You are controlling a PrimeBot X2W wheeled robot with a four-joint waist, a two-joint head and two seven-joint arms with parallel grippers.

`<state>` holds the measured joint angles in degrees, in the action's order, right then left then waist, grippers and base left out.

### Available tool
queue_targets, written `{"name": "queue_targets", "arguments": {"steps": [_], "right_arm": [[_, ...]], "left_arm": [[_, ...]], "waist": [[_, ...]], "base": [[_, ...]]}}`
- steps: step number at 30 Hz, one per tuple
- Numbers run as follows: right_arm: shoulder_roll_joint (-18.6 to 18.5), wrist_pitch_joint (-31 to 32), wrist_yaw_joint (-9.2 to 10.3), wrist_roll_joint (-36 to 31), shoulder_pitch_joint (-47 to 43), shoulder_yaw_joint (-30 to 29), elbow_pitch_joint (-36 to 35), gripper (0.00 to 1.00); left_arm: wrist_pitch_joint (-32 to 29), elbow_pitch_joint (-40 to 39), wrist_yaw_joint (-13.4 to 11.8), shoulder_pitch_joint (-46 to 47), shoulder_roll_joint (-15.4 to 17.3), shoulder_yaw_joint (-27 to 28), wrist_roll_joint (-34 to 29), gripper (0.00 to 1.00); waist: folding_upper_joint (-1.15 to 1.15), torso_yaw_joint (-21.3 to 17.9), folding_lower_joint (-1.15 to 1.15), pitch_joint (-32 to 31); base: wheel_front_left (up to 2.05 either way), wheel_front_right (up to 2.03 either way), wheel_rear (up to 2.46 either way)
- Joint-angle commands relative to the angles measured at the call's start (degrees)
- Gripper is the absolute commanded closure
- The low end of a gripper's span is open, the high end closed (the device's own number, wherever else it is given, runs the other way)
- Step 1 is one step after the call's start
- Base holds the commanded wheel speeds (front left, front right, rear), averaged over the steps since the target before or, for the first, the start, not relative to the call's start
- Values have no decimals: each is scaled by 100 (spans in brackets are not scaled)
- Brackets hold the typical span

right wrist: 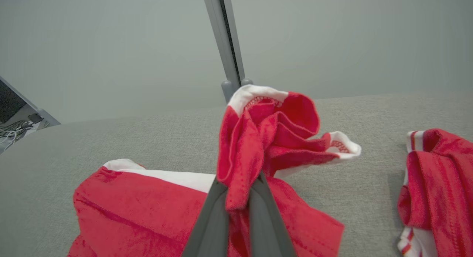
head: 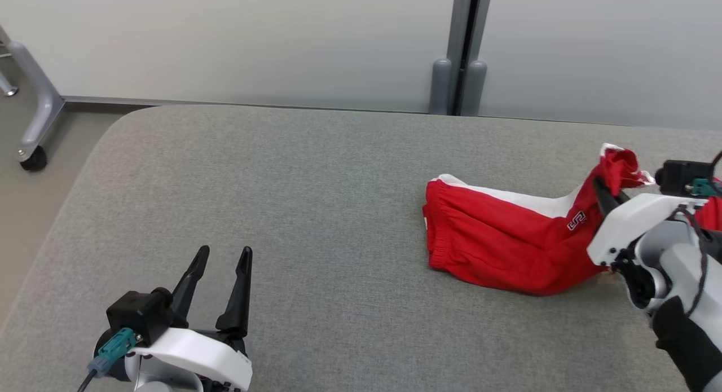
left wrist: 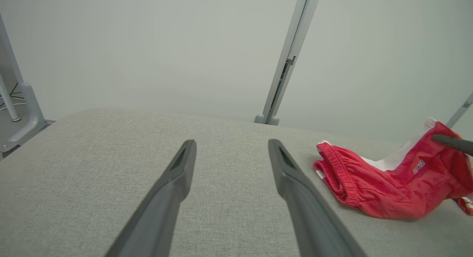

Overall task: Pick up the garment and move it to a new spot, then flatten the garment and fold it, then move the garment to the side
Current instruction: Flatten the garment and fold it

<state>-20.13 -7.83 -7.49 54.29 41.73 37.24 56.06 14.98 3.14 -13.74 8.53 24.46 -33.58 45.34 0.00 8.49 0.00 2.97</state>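
Left gripper, at 7 o'clock in the head view: fingers spread, empty, well apart from the red shorts. Right gripper, at 3 o'clock: clenched on a bunched leg hem of the shorts, held raised above the grey cloth-covered table. The shorts' long axis runs 9 to 3 o'clock, with the waistband toward 9, resting on the table. The right arm is by far the nearer. A carry would probably drag the waistband. Behind: pale wall panels and a grey post.
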Motion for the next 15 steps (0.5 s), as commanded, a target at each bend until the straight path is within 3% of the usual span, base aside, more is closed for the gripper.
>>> {"name": "queue_targets", "arguments": {"steps": [1, 13, 14, 15], "right_arm": [[169, 24, -2, -119, 115, 110, -53, 100], [1119, 385, -2, -357, 236, 396, 332, 100], [1156, 388, -2, -393, 241, 409, 372, 63], [1156, 388, -2, -393, 241, 409, 372, 63]], "left_arm": [[20, 30, -10, -81, -16, 31, 5, 0], [23, 204, 83, -96, -163, 21, 17, 0], [23, 214, 90, -95, -169, 25, 16, 0], [23, 214, 90, -95, -169, 25, 16, 0]], "waist": [[0, 170, 0, -30], [0, 783, 0, 6], [0, 798, 0, 14], [0, 798, 0, 14]], "base": [[0, 0, 0], [0, 0, 0], [0, 0, 0], [0, 0, 0]]}}
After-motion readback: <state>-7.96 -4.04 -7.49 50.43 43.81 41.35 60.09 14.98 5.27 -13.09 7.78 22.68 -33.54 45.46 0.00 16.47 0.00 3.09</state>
